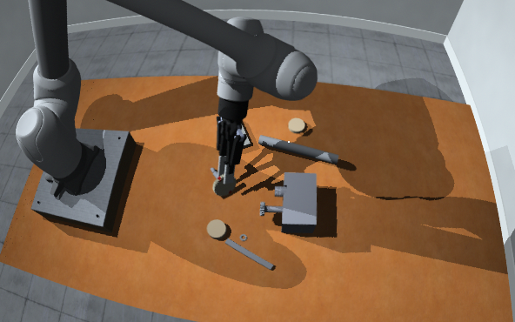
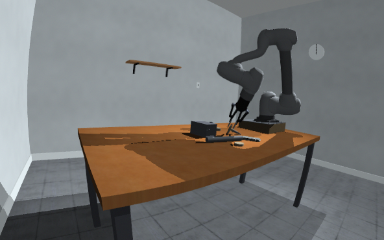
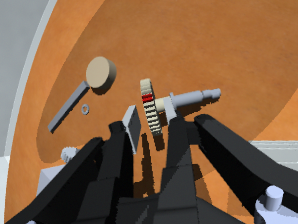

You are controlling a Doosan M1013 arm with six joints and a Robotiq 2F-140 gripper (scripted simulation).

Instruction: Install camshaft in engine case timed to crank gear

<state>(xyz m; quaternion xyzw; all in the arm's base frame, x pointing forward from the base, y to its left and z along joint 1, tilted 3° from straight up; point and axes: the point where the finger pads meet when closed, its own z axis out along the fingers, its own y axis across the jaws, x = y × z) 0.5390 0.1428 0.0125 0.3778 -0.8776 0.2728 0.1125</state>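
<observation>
Top view: the camshaft is seen at frame centre on the orange table, left of the engine case. The gripper is part-open around it, nothing clamped.

Exterior view: grey walls and a shelf are shown.

Wrist view: the shaft's long axis runs towards the right, slightly upward.

You're looking at a plain workroom, bare like a test lab or small workshop. One wooden table on dark legs stands on a grey tiled floor, with blank grey walls around it. The wall carries a small empty shelf, a round clock and a light switch. A robot arm is bolted to a block on the table, with metal parts lying near it.
</observation>
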